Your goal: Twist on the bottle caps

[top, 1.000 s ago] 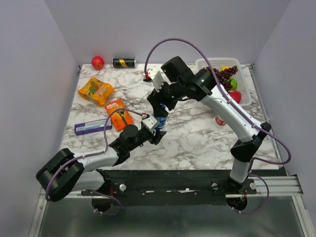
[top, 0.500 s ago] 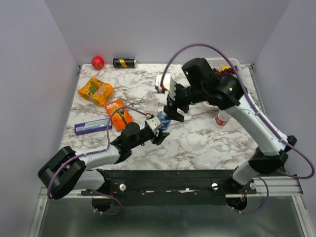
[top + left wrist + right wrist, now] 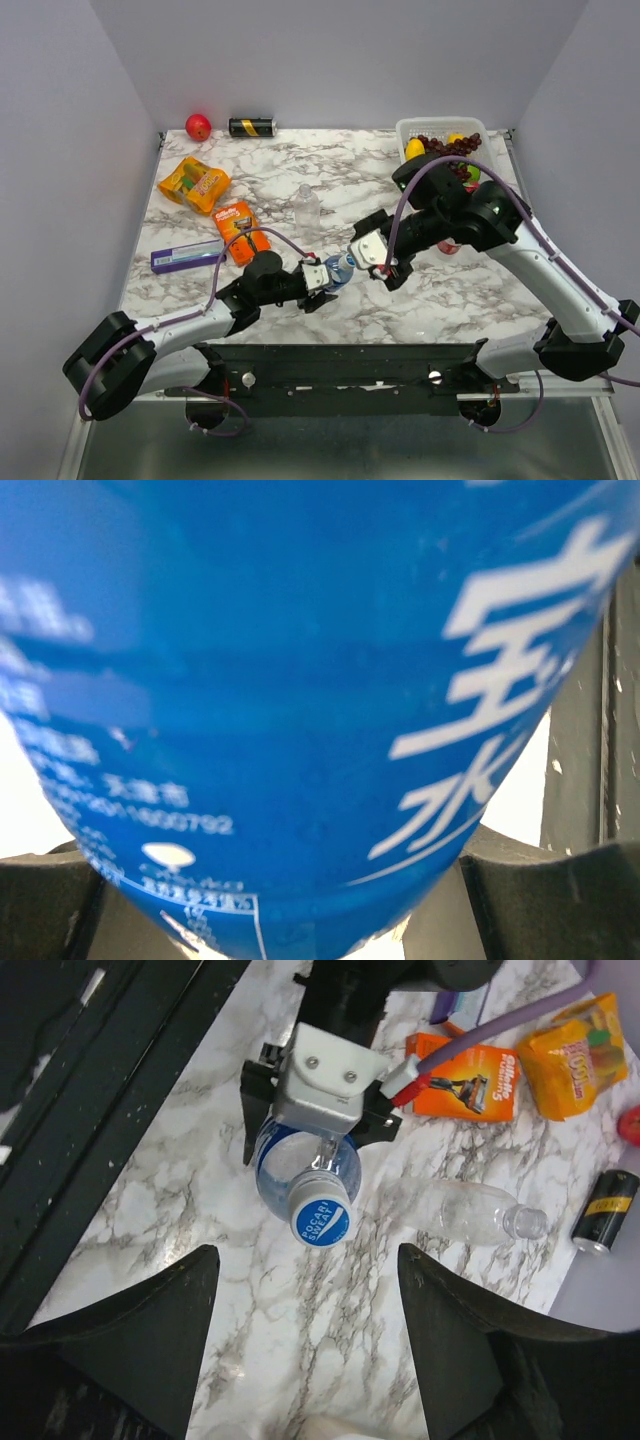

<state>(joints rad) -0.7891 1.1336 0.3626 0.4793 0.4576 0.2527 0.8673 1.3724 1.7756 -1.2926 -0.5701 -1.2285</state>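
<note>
My left gripper (image 3: 318, 274) is shut on the blue-labelled bottle (image 3: 337, 268), holding it tilted near the table's front middle. Its blue label (image 3: 300, 680) fills the left wrist view, between the fingers (image 3: 530, 890). A white cap with a blue top (image 3: 322, 1210) sits on this bottle's neck. My right gripper (image 3: 308, 1255) is open, just off the cap, touching nothing; in the top view it (image 3: 385, 262) hangs right of the bottle. The plain bottle (image 3: 307, 205) stands farther back with its neck (image 3: 525, 1222) uncapped. The red-labelled bottle (image 3: 447, 244) is mostly hidden behind my right arm.
A black-and-gold can (image 3: 251, 127) and a red ball (image 3: 198, 126) lie at the back edge. An orange snack bag (image 3: 193, 184), an orange razor pack (image 3: 241, 230) and a blue box (image 3: 187, 257) are on the left. A fruit basket (image 3: 405, 128) stands back right.
My right gripper has pulled back from the bottle's top, to the right and toward the near edge. The left gripper has carried the bottle slightly nearer. The plain bottle has come into view.
</note>
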